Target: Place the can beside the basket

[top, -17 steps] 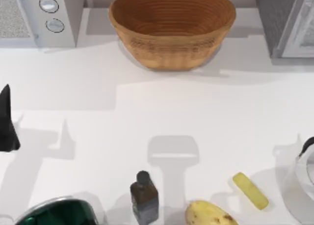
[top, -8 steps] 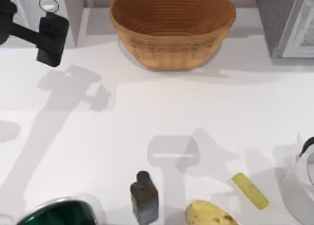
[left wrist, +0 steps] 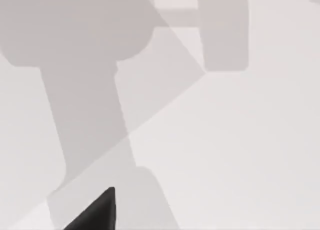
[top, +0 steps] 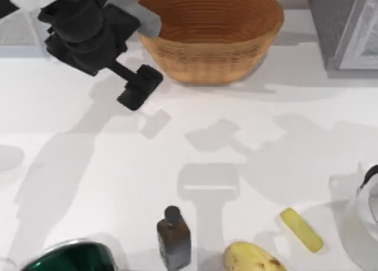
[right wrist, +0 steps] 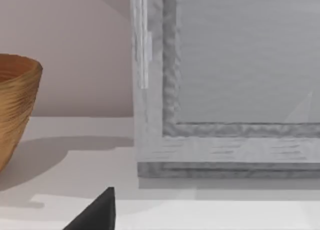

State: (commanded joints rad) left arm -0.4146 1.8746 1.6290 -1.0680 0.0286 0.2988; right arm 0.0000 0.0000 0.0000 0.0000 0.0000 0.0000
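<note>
Okay, left arm's gripper (top: pixel 139 88) is over the white table (top: pixel 266 135) at the top view's upper left, near the front-left side of the large round tan-brown woven wicker basket (top: pixel 207 38). It is apart from the basket, not touching it. The bulky black arm body rises behind it toward the left corner. The left wrist view gives a black tip over bare white tabletop crossed with grey shadows. Cannot tell whether that pincer is apart or together.

The basket sits upright at the back centre of the table. Its ribbed wall also shows in the right wrist view (right wrist: pixel 15 109), beside a grey framed panel (right wrist: pixel 225 89).

Right gripper (right wrist: pixel 97 212) is a dark tip low in its own wrist view; state cannot be told.

Along the front edge are:
- a dark green silver-rimmed round object (top: pixel 71 258)
- a small dark brown bottle (top: pixel 173 238), upright
- a rounded yellow fruit with brown spots (top: pixel 251 258)
- a small yellow bar (top: pixel 301 229)
</note>
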